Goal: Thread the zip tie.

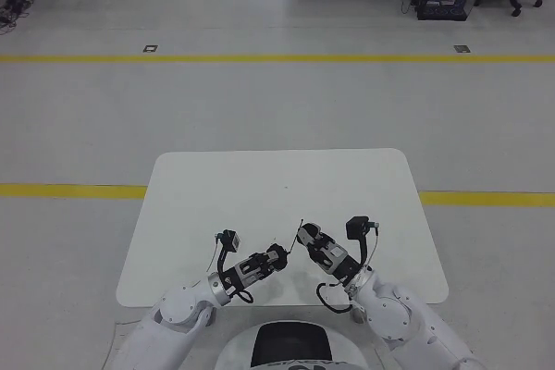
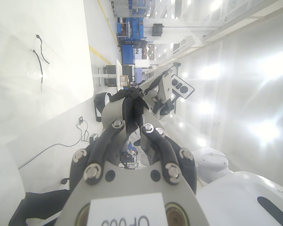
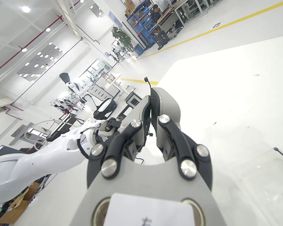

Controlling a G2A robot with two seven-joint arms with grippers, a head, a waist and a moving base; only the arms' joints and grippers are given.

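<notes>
Closest in, the right pincer (image 3: 150, 95) is pinched tight on a thin black plastic zip tie (image 3: 146, 80). The tie's small square head pokes out just past the fingertips, and its strap passes between the pads. Its long axis lies across the line of the fingers, pointing up and away over the white, round-cornered bench (image 1: 287, 185).

From above, the left pincer (image 1: 278, 255) sits just beside the right one, tip towards tip and slightly nearer the robot's side of the bench. Its fingers are drawn together too, shut on a second tie whose head shows at the tip. The first tie's tail end is hidden, so I cannot say which way it bends.

My reading is that the coming move turns on bringing the tail round to that exposed head. The left pincer is near enough to guide it but isn't free, and the head's slot has to face it squarely.

Two spare black zip ties (image 2: 40, 55) lie on a clear plastic tray (image 2: 18, 76), well apart from both pincers. They should not get in the way.
</notes>
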